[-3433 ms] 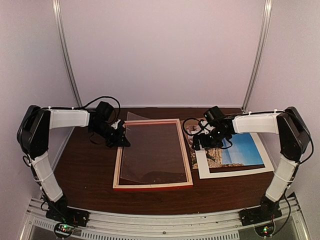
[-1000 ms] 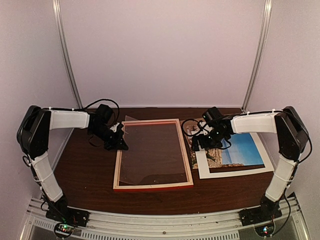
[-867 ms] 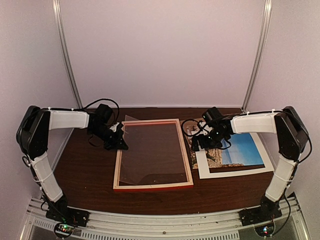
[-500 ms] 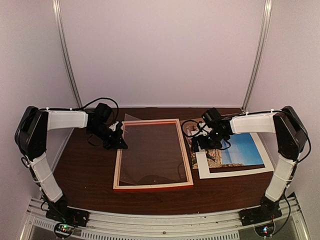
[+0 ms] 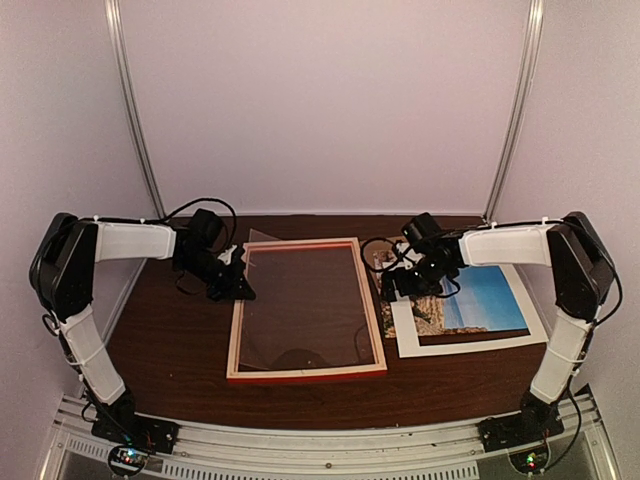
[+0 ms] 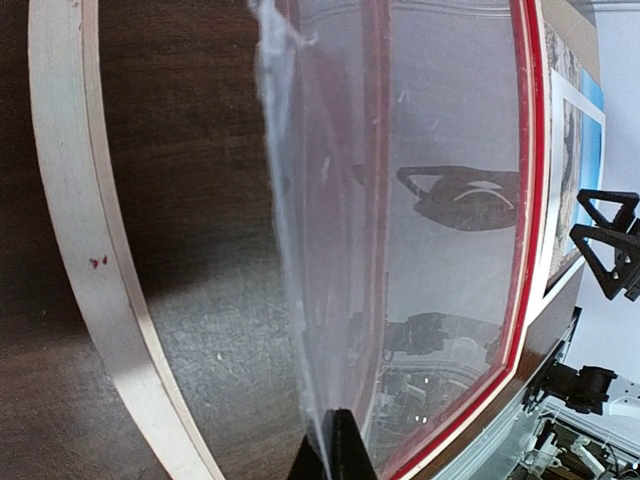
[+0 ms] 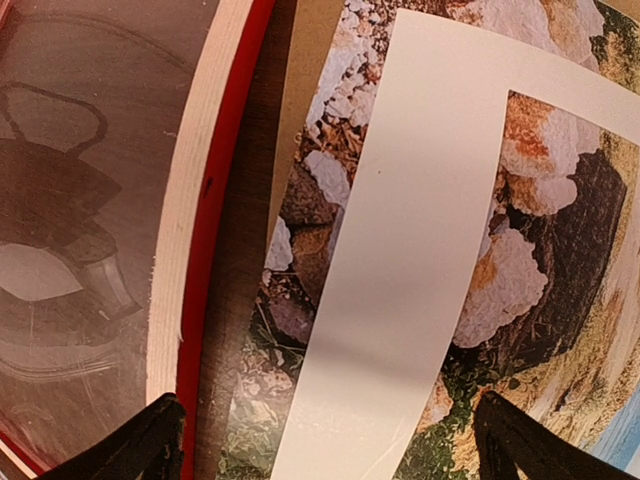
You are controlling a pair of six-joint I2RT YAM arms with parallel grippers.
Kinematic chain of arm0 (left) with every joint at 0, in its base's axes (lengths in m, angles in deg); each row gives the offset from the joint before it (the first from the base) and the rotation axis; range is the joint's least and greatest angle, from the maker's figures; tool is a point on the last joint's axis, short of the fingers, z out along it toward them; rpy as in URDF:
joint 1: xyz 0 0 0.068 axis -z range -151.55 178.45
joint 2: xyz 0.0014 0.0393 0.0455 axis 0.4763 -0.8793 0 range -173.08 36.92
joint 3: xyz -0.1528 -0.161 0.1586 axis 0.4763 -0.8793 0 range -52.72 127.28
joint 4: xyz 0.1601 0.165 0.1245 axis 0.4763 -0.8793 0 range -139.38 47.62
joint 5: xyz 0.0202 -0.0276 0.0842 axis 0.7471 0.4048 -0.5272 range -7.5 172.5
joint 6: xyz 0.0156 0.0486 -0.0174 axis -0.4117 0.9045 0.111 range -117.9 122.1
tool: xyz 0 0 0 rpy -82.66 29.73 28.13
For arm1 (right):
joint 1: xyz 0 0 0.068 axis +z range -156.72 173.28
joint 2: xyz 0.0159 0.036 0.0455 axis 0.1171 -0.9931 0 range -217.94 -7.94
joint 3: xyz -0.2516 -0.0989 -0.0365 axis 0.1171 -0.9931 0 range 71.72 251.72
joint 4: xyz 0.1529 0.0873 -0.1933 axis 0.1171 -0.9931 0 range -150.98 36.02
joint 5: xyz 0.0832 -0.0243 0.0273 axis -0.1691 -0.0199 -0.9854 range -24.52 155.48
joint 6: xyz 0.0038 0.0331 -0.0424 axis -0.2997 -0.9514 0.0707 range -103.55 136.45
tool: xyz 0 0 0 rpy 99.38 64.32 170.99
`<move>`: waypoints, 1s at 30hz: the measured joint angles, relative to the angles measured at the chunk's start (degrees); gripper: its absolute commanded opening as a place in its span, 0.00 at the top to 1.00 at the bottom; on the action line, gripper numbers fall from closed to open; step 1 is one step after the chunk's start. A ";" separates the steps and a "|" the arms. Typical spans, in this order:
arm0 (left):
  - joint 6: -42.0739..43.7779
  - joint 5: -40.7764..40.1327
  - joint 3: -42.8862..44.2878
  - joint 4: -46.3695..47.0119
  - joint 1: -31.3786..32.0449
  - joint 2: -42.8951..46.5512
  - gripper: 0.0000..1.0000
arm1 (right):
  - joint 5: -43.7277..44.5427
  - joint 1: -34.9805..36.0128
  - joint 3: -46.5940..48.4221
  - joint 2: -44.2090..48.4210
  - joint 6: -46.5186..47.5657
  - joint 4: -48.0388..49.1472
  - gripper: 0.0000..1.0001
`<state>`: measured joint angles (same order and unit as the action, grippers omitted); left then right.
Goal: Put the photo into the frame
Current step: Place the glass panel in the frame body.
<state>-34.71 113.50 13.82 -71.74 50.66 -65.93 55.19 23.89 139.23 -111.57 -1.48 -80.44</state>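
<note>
The frame [image 5: 236,335] lies flat in mid-table, pale wood up, with red showing along its near edge. A clear sheet [image 5: 300,305] rests in it, its far left corner lifted. My left gripper [image 5: 240,285] is shut on that sheet's edge, as the left wrist view [image 6: 335,452] shows. The photo [image 5: 488,295], blue with tan rocks, lies right of the frame under a white mat [image 5: 470,346]. My right gripper [image 5: 398,288] is open and empty just above the photo's left edge [image 7: 305,215], with the mat [image 7: 400,250] between its fingertips and the frame [image 7: 185,230] beside the left one.
A strip of tan backing board [image 7: 300,75] shows under the photo beside the frame. Enclosure walls stand close on the left, right and back. The arm bases sit on a rail at the near edge.
Both grippers have shifted only slightly. The left still holds the sheet's left edge and the right still hovers open over the photo's left edge.
</note>
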 measured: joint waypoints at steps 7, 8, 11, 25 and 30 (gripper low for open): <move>-0.96 0.70 -1.38 2.05 -0.04 0.00 0.92 | -0.02 0.98 2.16 -0.94 -0.02 -0.37 0.00; -1.01 0.74 -1.46 2.21 -0.04 0.00 0.91 | -0.02 1.22 2.54 -1.20 -0.02 -0.42 0.00; -1.20 0.74 -1.55 2.38 0.09 0.00 0.89 | -0.13 1.97 3.48 -1.95 -0.04 -0.57 0.01; -1.31 0.39 -2.51 2.71 1.25 -0.15 0.68 | -1.16 6.08 6.88 -7.06 -0.46 -0.59 0.04; -1.25 0.11 -2.60 2.67 1.57 -0.37 0.54 | -1.55 6.75 7.26 -7.72 -0.48 -0.59 0.04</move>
<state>-35.96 113.61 11.22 -69.08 52.24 -66.30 53.64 30.64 146.49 -119.29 -1.96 -81.03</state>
